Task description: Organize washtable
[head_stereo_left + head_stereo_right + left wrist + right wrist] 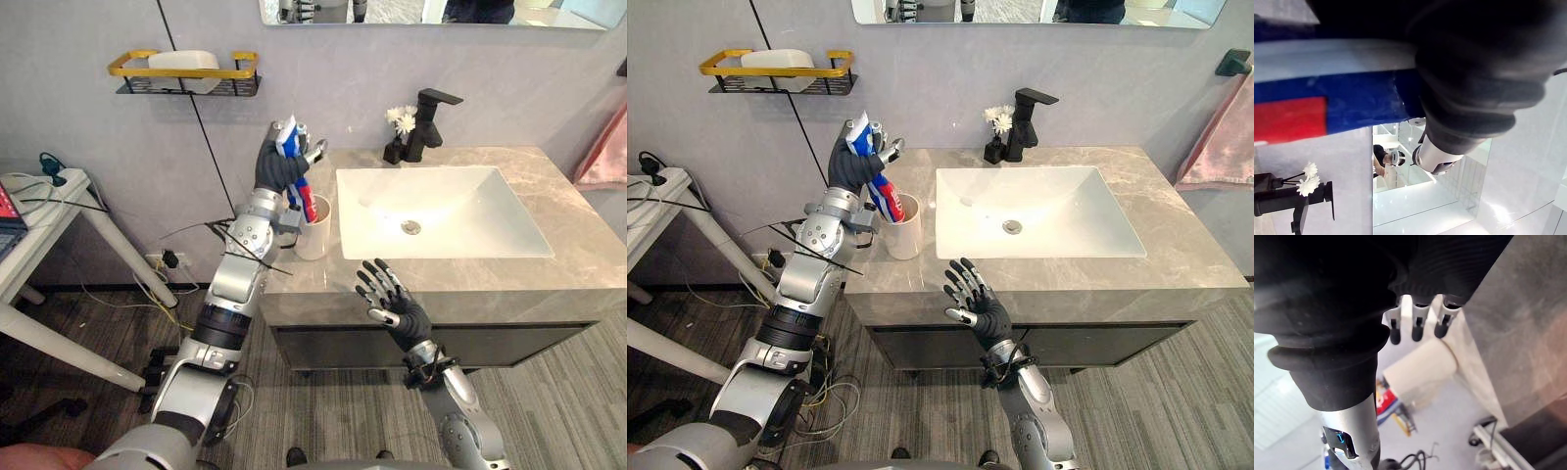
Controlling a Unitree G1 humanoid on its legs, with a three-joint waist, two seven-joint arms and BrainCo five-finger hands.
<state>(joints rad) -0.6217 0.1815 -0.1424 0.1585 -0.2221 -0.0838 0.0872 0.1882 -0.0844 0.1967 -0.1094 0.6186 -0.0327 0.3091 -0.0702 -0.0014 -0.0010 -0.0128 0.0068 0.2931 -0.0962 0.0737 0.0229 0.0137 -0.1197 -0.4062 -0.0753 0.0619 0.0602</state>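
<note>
Left hand (pixel 275 166) clamps the toothpaste tube (pixel 287 139), lower end at the mouth of the white cup (pixel 314 238); next step likely requires lowering and release; right hand (pixel 400 307) splayed, idle.

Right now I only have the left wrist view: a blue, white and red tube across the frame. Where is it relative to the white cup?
Observer: The left robot hand is shut round the blue, white and red toothpaste tube. The tube is tilted, with its red lower end at the mouth of the white cylindrical cup. It looks just inside the rim.
Operator: Right robot hand in the way?
Observer: No. The right robot hand hangs open and empty over the front edge of the grey stone-look counter, in front of the white rectangular sink and apart from the cup.
</note>
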